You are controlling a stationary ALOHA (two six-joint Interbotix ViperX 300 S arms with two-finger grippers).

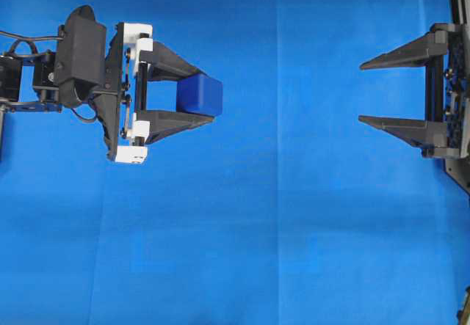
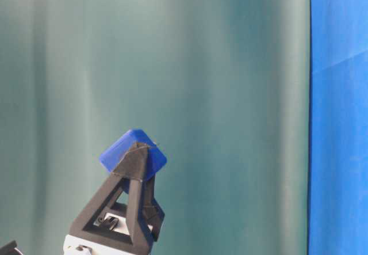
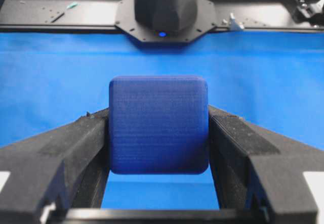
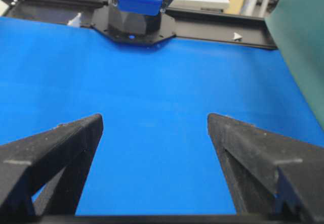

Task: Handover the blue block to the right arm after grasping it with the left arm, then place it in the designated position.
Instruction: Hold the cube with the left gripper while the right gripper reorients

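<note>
Left gripper clamps the blue block, seemingly lifted; right gripper gapes wide, empty

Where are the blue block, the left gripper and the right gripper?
blue block (image 1: 200, 94): overhead view, on its top face.
left gripper (image 1: 209, 97): overhead view, midway between its fingertips, which clamp the block.
right gripper (image 1: 360, 92): overhead view, in the open gap between its tips.

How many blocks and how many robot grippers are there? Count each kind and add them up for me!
Blue block: 1
Grippers: 2, the left gripper holding the block and the right gripper open and empty
Total: 3
</note>
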